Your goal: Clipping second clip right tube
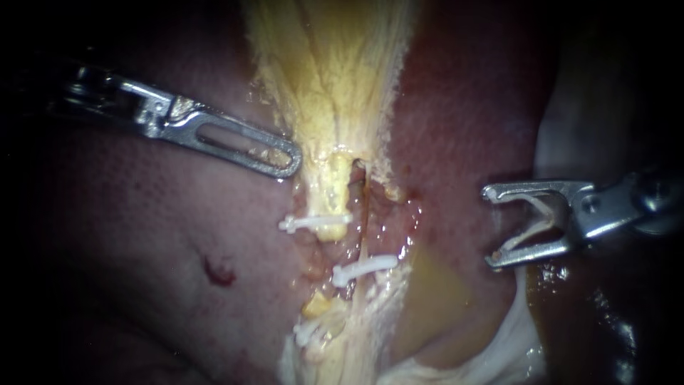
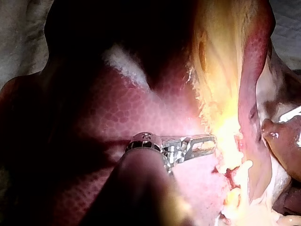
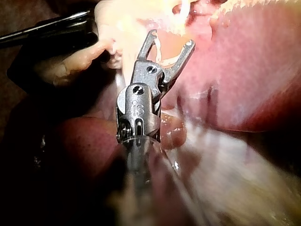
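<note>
Trouble from here would most likely be a misplaced bite. The right tube point(image 1: 362, 239) is thin and runs close beside the left tube point(image 1: 329, 192), so jaws brought in at a slant could catch both, snag the seated clip point(image 1: 363, 268) already on it, or take only part of its width. Scraping the liver point(image 1: 463, 128) on the way across, or knocking the loaded clip point(image 1: 536, 217) loose, look like lesser risks. The right instrument point(image 1: 490, 227) holds that white clip spread between jaws standing wide apart. Its mouth is turned left toward the tube but is well apart from it, over the liver to the tube's right. The left instrument point(image 1: 288, 162), jaws lying together and holding nothing, rests its tip just beside the gallbladder point(image 1: 328, 71) neck, left of both tubes.
</note>
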Available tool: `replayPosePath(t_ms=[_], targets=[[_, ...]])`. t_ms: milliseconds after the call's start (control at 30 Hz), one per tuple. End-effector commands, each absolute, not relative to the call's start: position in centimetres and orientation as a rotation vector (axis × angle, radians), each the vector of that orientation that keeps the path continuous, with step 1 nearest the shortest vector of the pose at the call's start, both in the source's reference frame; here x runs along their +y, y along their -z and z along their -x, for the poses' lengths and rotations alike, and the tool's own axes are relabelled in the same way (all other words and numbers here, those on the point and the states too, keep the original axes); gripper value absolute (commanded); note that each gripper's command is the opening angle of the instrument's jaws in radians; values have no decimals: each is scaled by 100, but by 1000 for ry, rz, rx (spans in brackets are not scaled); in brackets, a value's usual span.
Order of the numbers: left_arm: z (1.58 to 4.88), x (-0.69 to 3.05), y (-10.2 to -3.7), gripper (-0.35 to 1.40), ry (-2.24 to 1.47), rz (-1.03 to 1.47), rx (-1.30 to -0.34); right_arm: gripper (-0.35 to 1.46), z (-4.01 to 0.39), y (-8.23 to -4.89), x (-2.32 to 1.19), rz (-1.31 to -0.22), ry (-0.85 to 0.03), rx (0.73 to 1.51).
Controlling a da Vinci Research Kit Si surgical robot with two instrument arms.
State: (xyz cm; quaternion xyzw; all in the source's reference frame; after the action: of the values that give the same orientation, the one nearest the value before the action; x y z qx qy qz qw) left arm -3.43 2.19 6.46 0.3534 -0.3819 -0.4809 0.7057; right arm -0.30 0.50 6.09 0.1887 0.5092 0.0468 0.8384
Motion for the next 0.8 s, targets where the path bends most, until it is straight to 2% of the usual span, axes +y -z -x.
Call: replayPosePath(t_ms=[33,200,533,800], targets=[[342,219,-645,-35,1069,-786,-849,50,29,-609,50,-399,-100,1077],[331,224,-636,-35,1064,-797,-848,50,29,-609,50,-399,-100,1077],[276,253,-583,-35,1118,-758,-865,50,29,-610,50,-398,-100,1077],[269,253,-579,-35,1126,-754,-868,50,21,-610,51,-417,-92,1083]])
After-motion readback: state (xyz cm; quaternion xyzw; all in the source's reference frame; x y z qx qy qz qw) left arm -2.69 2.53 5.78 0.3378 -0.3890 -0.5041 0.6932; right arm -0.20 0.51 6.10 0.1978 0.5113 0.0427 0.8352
